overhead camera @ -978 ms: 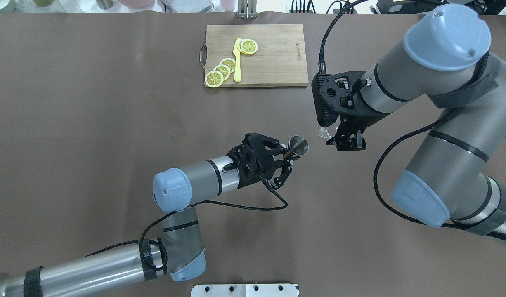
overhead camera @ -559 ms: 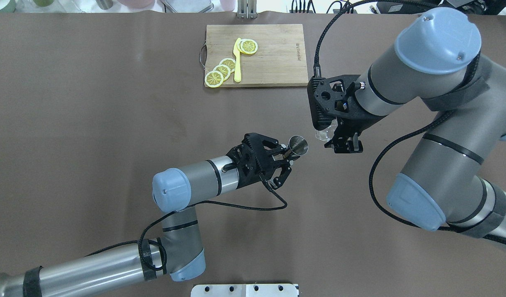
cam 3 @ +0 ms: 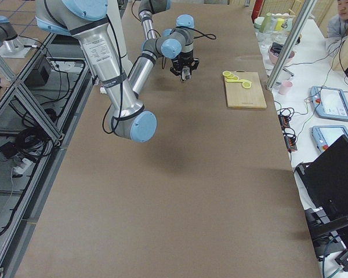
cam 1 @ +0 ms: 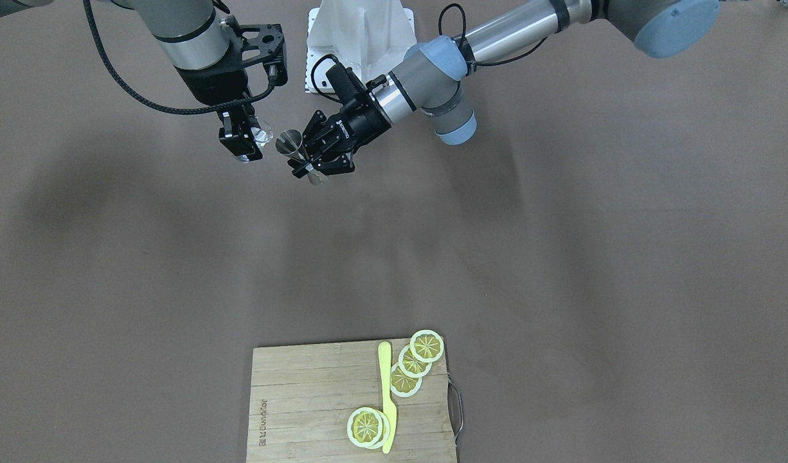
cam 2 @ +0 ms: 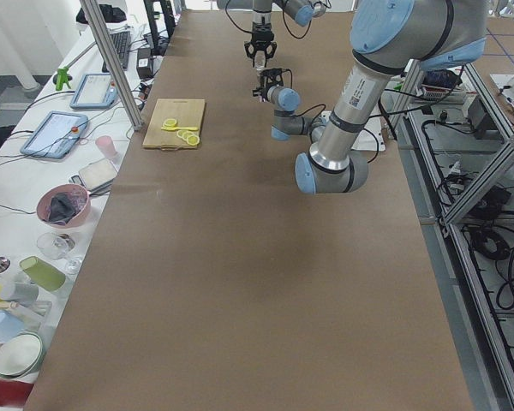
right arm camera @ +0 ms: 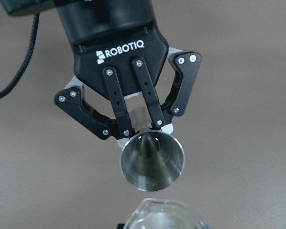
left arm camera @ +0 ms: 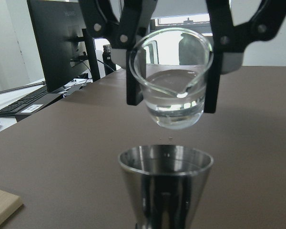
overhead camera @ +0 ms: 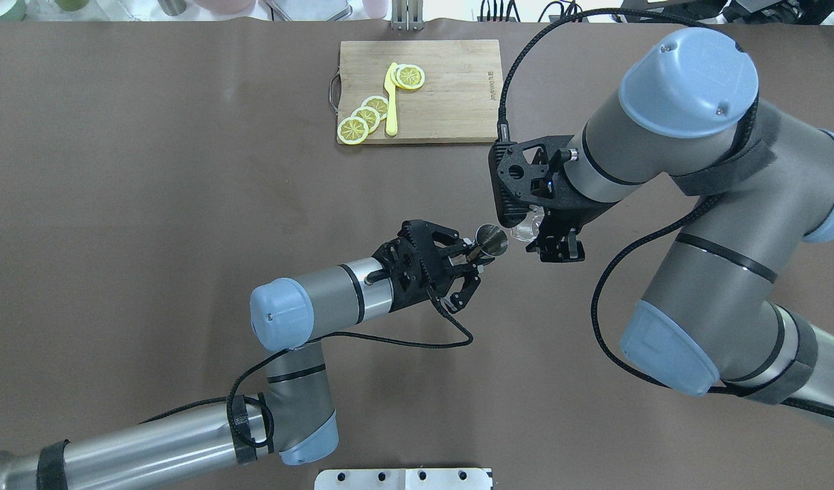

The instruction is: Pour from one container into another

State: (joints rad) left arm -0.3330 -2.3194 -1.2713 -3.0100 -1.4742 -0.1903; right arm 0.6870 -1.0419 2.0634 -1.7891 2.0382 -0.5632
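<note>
The glass (left arm camera: 171, 62) is stiff, smooth and breakable, and its thick base probably makes it heavy at the bottom, so I judge the best hold is on the side wall, a little above the base. The right gripper (left arm camera: 170, 107) has it there, one finger pressed on each side. It hangs in the upper middle of the left wrist view, just above and behind the mouth of the jigger (left arm camera: 166, 183), not touching it. The glass holds a little clear liquid (left arm camera: 174, 100) in its lower part and seems slightly tipped. The jigger is metal, rigid, likely light and slippery; its narrow waist is the natural place to hold. The left gripper (right arm camera: 142, 128) is closed around that part. The upper cup looks empty and its mouth is small, so the pour needs care.
</note>
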